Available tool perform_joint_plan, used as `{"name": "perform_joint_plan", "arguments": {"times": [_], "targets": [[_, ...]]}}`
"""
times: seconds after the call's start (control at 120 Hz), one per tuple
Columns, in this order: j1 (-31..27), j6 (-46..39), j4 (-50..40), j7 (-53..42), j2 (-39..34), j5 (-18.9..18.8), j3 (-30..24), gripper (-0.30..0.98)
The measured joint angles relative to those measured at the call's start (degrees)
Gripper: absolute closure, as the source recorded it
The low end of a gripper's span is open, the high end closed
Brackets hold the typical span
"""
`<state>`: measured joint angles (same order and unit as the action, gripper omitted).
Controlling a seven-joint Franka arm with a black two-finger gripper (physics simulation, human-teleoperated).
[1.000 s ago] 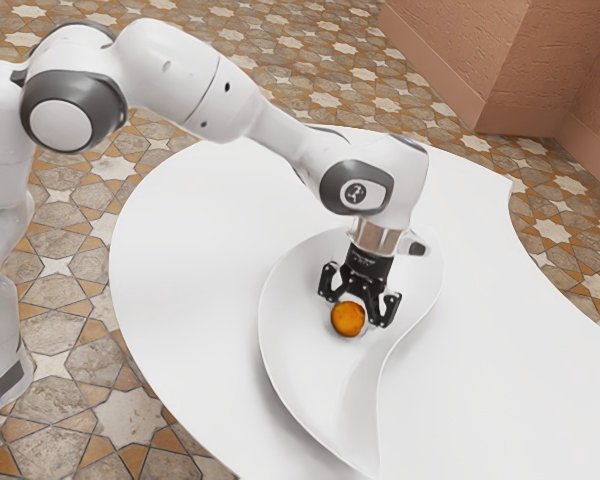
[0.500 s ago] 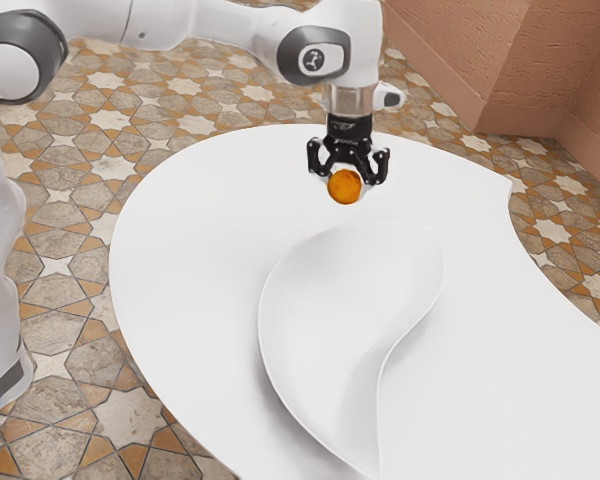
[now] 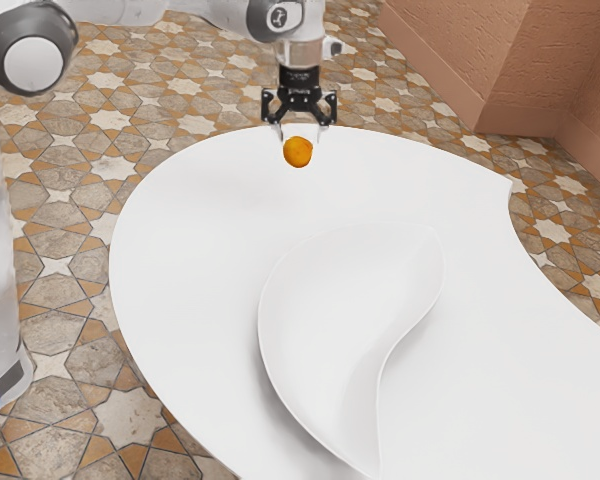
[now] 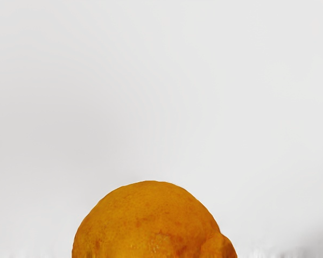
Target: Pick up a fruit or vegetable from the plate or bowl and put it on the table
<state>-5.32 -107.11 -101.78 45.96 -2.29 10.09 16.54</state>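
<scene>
My gripper [image 3: 300,138] is near the top of the exterior view, pointing down, with its two fingers open just above an orange fruit [image 3: 298,151]. The fruit rests on the table, off the plate. A white, curved, teardrop-shaped plate [image 3: 325,330] lies on the table towards the exterior view's bottom, bare inside. In the wrist view the rounded orange fruit [image 4: 151,223] sits large at the lower edge, against a plain white surface.
The white table [image 3: 190,250] has a curved edge, and in the exterior view the fruit overlaps its upper part. Patterned tile floor [image 3: 70,310] surrounds it. A reddish-brown wall [image 3: 540,70] stands at the exterior view's upper right.
My gripper has risen from the plate with the fruit, then moved towards the exterior view's upper left. The plate has stayed where it was.
</scene>
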Motion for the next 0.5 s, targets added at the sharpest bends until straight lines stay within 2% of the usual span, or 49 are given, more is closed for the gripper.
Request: {"name": "perform_joint_plan", "arguments": {"times": [0.133,0.283,0.325,0.442,0.5], "targets": [[5.58,0.10,0.24,0.20,-1.19,-0.04,0.07,0.06],[3.92,1.58,5.20,2.33,-6.13,-2.72,0.20,0.02],[8.13,2.28,6.95,4.92,-6.42,-3.20,-0.01,0.02],[27.18,6.54,12.21,18.00,-6.12,-3.77,-2.44,0.01],[31.42,8.49,13.40,24.78,-4.69,-3.71,-3.20,0.00]]}}
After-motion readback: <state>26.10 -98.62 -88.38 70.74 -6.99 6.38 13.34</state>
